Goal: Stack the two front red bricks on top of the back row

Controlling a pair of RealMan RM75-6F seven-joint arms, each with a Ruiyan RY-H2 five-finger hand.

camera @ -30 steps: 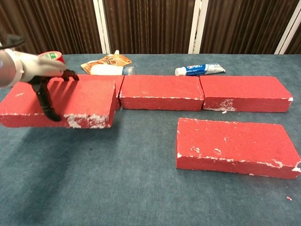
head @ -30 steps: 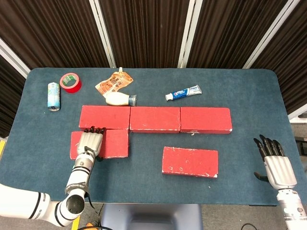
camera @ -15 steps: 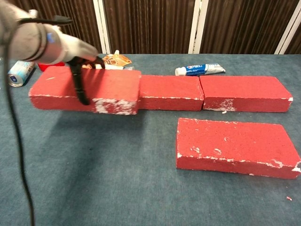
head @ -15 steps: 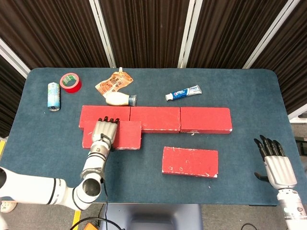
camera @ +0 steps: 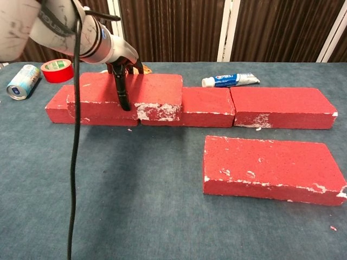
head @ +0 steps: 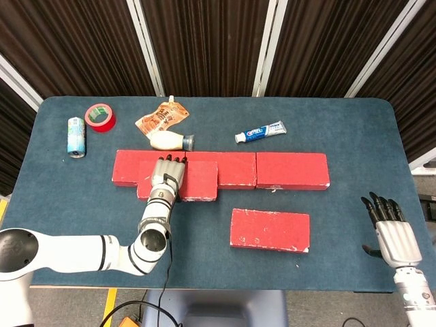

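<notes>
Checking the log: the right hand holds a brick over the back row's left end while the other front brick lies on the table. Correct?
Not quite: the left hand holds the brick, as the head view shows; the right hand is empty. The other front brick does lie on the table.

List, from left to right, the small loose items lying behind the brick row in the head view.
can → red tape roll → orange pouch → toothpaste tube. The white bottle is left out, since it overlaps the pouch's span.
</notes>
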